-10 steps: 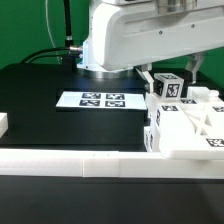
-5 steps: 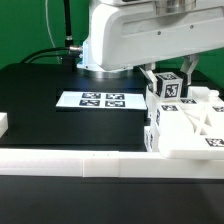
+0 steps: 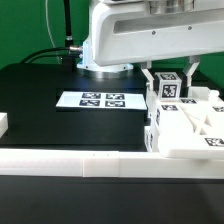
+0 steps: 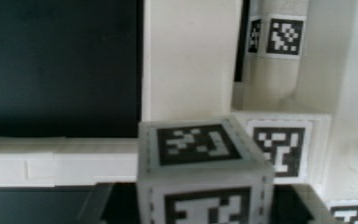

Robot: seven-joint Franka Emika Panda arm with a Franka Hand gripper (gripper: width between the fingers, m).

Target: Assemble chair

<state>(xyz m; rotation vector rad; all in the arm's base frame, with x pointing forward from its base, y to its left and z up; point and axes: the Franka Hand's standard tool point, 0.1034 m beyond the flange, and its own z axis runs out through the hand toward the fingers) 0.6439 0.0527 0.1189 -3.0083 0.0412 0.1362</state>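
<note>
Work surface: black desk [image 3: 40,90] in front of a green backdrop [image 3: 25,25], w/ a dark cable [image 3: 66,25] hanging at the rear. The marker board [image 3: 100,100] lies flat near the desk centre. A long low white border wall [image 3: 70,161] runs along the front edge, and a small white block [image 3: 3,125] shows at the exterior view's left edge. The chair parts [image 3: 195,130], white slabs and bars w/ marker tags, are grouped at the exterior view's right, just behind the border wall and beside the marker board. Arm [image 3: 130,35]: white, reaching in from the top of the exterior view, wrist pointing approx. straight down over the chair parts. The pincer [image 3: 170,78] is clenched on an upright tagged post [image 3: 170,90] at the top of the group. Its dark fingers [image 3: 150,76] stand one on each side of the post, touching it. In the wrist view the post [image 4: 202,165] fills the foreground, tags on top and side faces. A second post [image 4: 279,40] w/ a tag sits beyond it, against a white slab; whether it is joined cannot be told.
</note>
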